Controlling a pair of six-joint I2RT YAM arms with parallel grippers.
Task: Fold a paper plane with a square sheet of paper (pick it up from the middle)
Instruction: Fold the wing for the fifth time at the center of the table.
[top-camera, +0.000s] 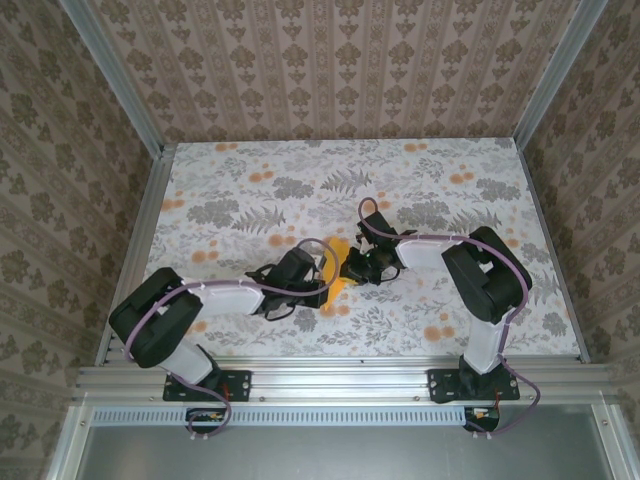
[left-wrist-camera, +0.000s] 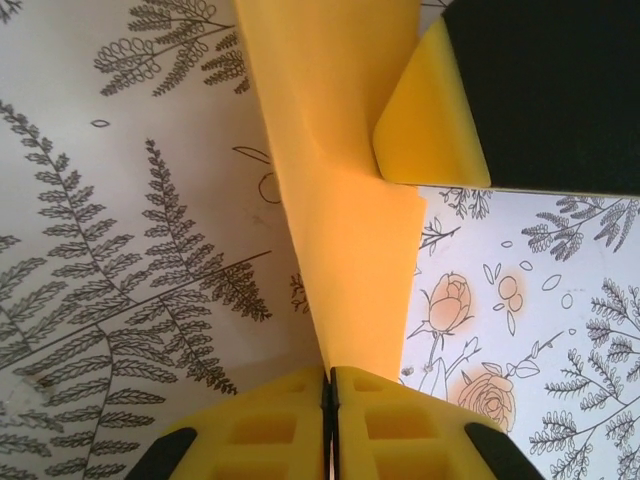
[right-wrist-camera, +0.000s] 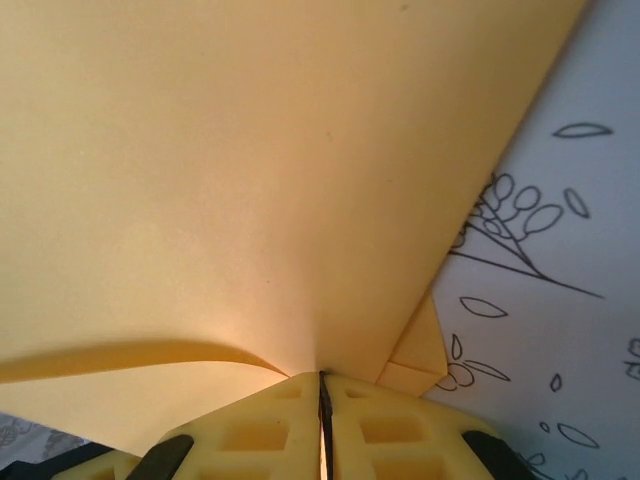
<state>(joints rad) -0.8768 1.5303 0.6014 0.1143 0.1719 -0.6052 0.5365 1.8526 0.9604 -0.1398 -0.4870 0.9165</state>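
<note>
Near the middle of the desk (top-camera: 250, 200), top view: the orange sheet of paper (top-camera: 338, 270) spans between the left fingers (top-camera: 312, 270) and the right fingers (top-camera: 358, 265).

Left wrist view: the left fingers (left-wrist-camera: 270, 430) are pressed together, pinching the paper's narrow end.

Right wrist view: the right fingers (right-wrist-camera: 390, 430) pinch its layered edge.

The paper is judged light, limp and easily creased. It is best held at an edge or along a fold, with gentle tension.

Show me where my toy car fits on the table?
Free: the far half of the table up to the back wall, and the front strip between the arm bases. Crowded: the middle, where left tool and right tool pinch the orange paper.
</note>
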